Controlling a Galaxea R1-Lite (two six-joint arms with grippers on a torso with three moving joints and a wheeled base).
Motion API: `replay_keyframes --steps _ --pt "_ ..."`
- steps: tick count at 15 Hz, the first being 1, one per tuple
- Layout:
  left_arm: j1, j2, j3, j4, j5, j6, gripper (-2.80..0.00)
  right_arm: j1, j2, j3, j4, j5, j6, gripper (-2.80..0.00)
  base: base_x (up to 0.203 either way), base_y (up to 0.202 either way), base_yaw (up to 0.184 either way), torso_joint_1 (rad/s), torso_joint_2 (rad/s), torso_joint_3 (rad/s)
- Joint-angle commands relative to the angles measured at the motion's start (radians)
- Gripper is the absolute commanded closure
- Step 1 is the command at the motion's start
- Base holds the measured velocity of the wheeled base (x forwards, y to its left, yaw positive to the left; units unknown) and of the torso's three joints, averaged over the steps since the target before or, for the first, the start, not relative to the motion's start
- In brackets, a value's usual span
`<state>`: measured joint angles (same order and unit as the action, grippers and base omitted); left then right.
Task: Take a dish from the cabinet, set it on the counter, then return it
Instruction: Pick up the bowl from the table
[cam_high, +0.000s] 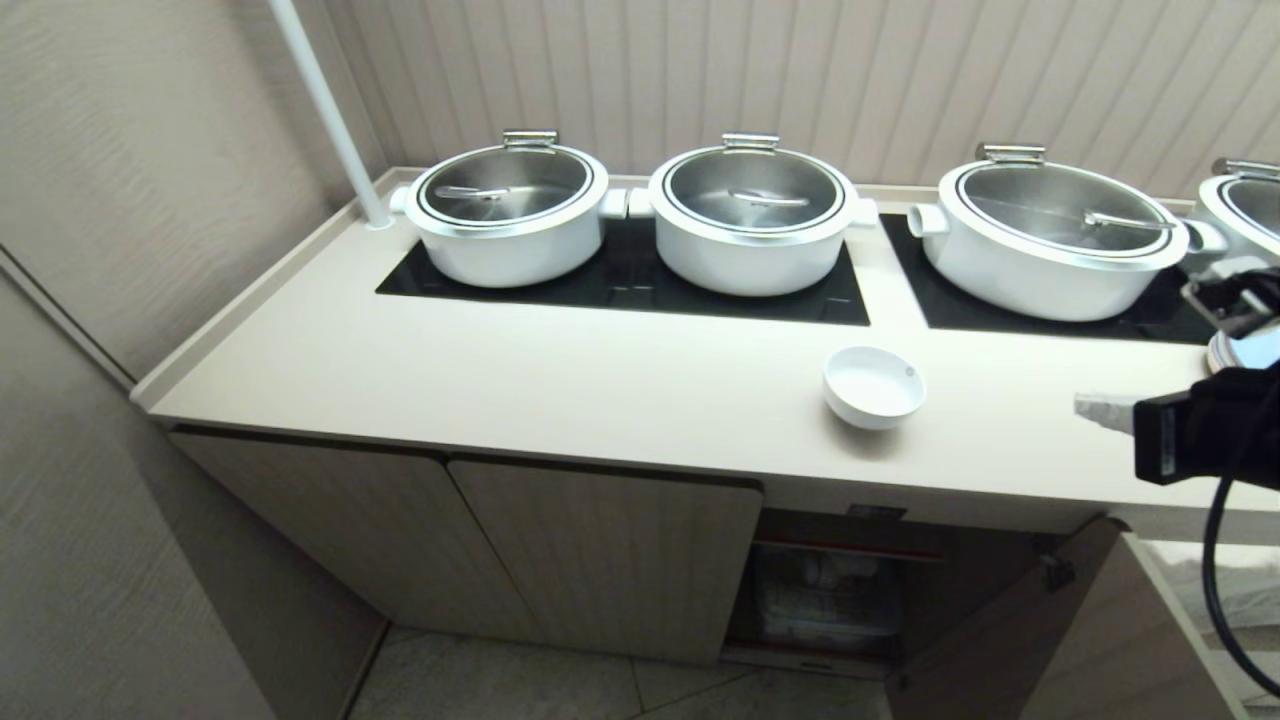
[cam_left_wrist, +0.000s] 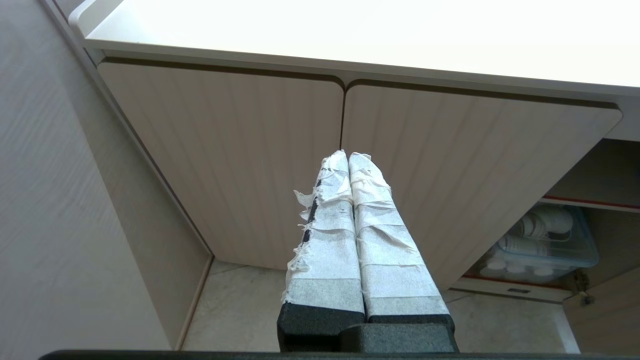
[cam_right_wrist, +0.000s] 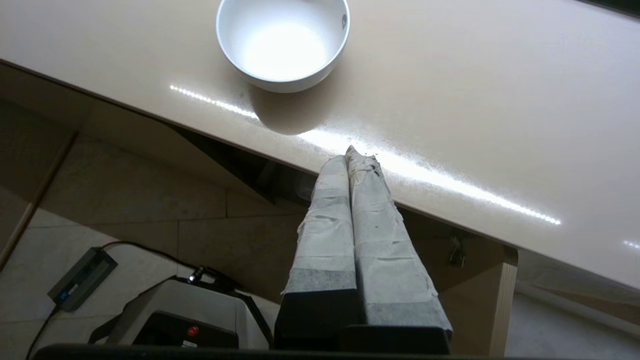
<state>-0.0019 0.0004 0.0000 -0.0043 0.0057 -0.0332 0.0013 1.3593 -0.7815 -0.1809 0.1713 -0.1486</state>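
Cream counter (cam_high: 560, 380) fills my head view; dish (cam_high: 873, 386) sits right of centre, near its front edge. Right gripper (cam_high: 1085, 407) at far right, fingers pressed together, empty (left gripper (cam_left_wrist: 348, 156) likewise).

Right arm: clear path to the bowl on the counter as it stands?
Probably yes. The white bowl sits upright on bare counter near the front edge, nothing between it and the right tool. That tool is shut, so it must open first.

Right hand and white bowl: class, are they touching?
Apart. The right wrist view shows the shut right hand short of the bowl, with bare counter between them.
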Motion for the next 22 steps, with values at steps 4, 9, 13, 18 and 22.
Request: replay_keyframes --steps 4,9,13,18,22 --pt "0.000 0.000 0.000 0.000 0.000 -0.001 0.00 0.005 0.270 -0.245 0.064 0.010 -0.012 0.00 0.000 0.000 0.000 0.000 0.00 0.000" --pt "0.000 0.000 0.000 0.000 0.000 -0.001 0.00 0.019 0.428 -0.516 0.309 0.013 -0.006 0.00 0.000 0.000 0.000 0.000 0.00 0.000" --pt "0.000 0.000 0.000 0.000 0.000 -0.001 0.00 0.056 0.545 -0.758 0.485 0.011 0.055 0.00 0.000 0.000 0.000 0.000 0.00 0.000" --pt "0.000 0.000 0.000 0.000 -0.001 -0.001 0.00 0.097 0.712 -1.111 0.758 0.007 0.174 0.00 0.000 0.000 0.000 0.000 0.00 0.000" --pt "0.000 0.000 0.000 0.000 0.000 -0.001 0.00 0.095 0.762 -1.173 0.836 -0.018 0.176 0.00 0.000 0.000 0.000 0.000 0.00 0.000"
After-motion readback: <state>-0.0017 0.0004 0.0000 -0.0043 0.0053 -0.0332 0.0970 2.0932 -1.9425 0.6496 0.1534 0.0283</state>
